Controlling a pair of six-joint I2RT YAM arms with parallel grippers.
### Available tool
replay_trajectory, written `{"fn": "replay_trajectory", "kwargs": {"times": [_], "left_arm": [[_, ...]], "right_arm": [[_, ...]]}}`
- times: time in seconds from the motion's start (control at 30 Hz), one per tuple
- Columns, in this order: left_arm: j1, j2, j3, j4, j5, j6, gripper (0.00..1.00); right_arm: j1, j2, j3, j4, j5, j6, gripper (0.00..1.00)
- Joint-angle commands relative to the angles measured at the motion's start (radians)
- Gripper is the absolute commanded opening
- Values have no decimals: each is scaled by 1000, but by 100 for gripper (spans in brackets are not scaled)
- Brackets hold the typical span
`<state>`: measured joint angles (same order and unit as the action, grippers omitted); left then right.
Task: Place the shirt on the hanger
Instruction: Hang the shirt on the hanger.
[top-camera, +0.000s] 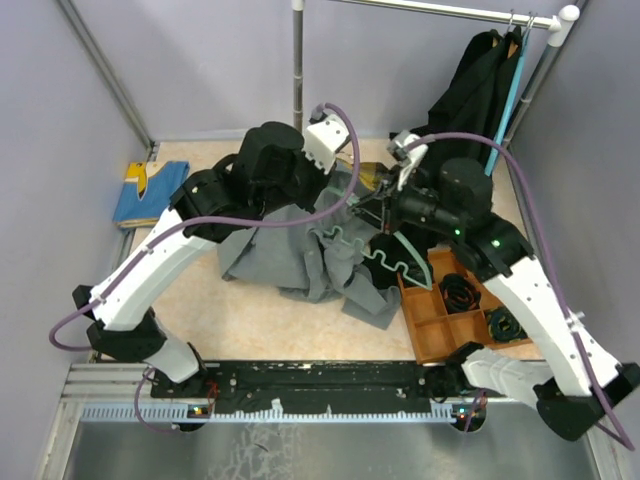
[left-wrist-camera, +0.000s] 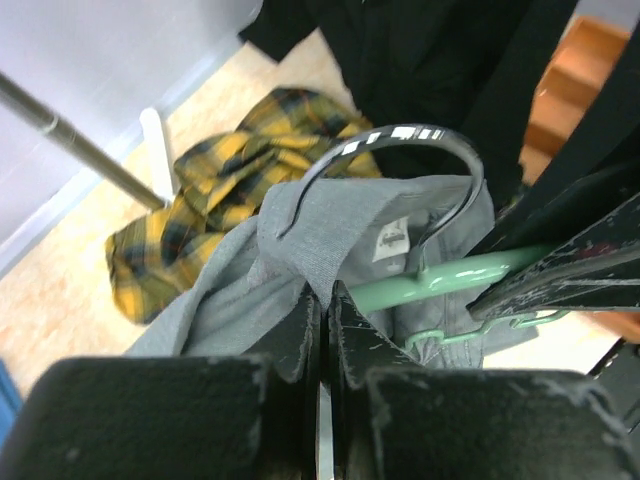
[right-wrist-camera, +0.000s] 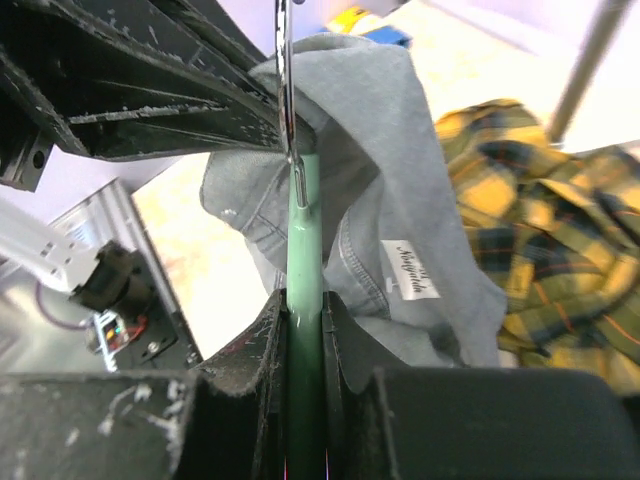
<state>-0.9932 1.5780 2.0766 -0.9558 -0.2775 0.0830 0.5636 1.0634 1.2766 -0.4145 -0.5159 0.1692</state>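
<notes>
Pinching left gripper (left-wrist-camera: 322, 297): clamped on shirt (left-wrist-camera: 330, 225) collar, mid-surface.
Collar risk: thin pinch may slip, dropping fabric off hook.
Hanger (right-wrist-camera: 303, 225): hook up beside collar, right of centre; could twist.
Right gripper (right-wrist-camera: 303, 300): closed on hanger arm.

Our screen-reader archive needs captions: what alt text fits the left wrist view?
The left pincer is shut on the collar of the grey shirt, under the metal hook of the green hanger. A yellow plaid shirt lies behind.
</notes>
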Motion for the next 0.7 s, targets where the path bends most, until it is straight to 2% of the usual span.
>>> {"fn": "replay_trajectory", "kwargs": {"times": [0.0, 0.07, 0.17, 0.3, 0.43, 0.53, 0.6, 0.67], "left_arm": [[-5, 1, 32, 79, 111, -2, 0], [-5, 37, 61, 108, 158, -3, 0], [-5, 105, 111, 145, 220, -5, 0], [-5, 182, 174, 173, 297, -22, 0], [-6, 184, 122, 226, 316, -38, 0], [-5, 132, -46, 246, 290, -58, 0], [-5, 84, -162, 256, 275, -76, 0], [-6, 27, -270, 265, 249, -98, 0]], "right_arm": [[-18, -142, 75, 87, 332, 22, 0], [-18, -163, 112, 10, 512, 22, 0], [-17, -197, 169, -101, 687, 24, 0], [-18, -248, 211, -175, 731, -4, 0], [-18, -221, 242, -312, 538, -44, 0], [-17, -176, 180, -382, 288, -38, 0], [-18, -172, 90, -359, 93, -32, 0], [-17, -212, -7, -277, 35, 12, 0]]}}
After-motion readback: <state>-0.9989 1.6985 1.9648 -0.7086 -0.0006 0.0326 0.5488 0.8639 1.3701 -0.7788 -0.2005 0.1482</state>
